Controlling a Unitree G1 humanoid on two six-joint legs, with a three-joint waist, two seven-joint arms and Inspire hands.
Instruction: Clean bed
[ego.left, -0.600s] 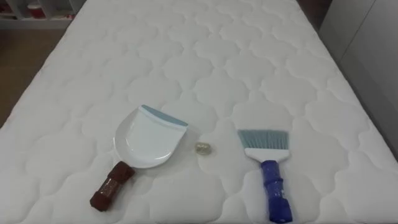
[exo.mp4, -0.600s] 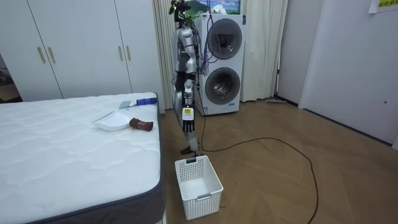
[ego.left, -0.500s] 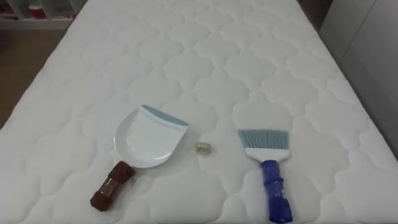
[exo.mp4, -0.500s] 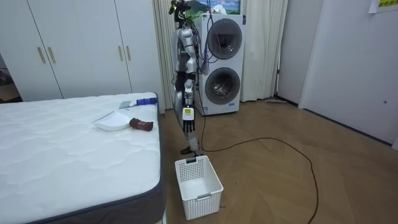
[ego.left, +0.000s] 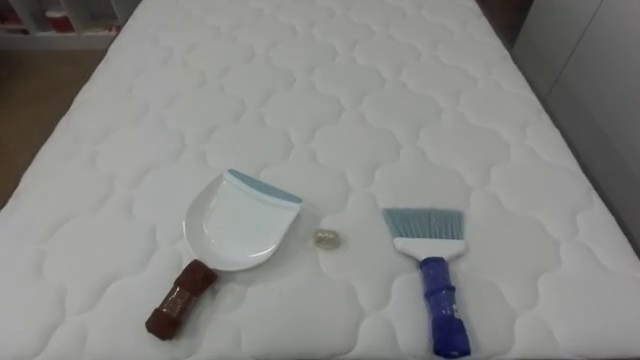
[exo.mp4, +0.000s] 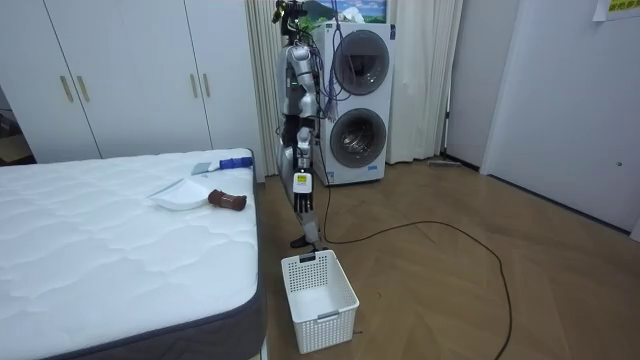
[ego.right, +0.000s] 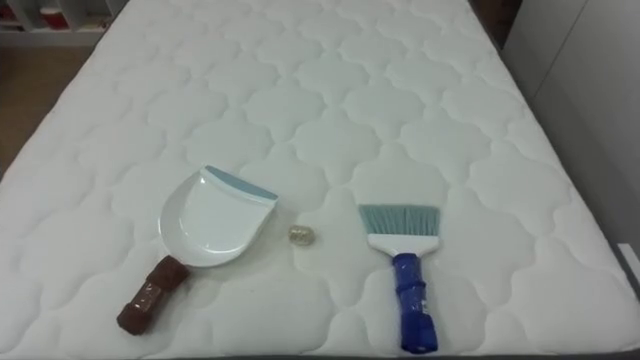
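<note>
From my screen the bed (ego.left: 400, 100) is matt white quilted cloth, softly puckered along the stitching. The dustpan (ego.left: 235, 225) reads as smooth, glossy white plastic with a pale blue lip and a shiny brown handle. The brush (ego.left: 430, 270) has a glossy blue handle and fine grey-blue bristles. The small crumpled scrap (ego.left: 327, 238) glints like foil. The floor (exo.mp4: 450, 290) is polished wood, and the basket (exo.mp4: 318, 290) is white plastic lattice.

Left robot hand (exo.mp4: 302, 192) down at side
</note>
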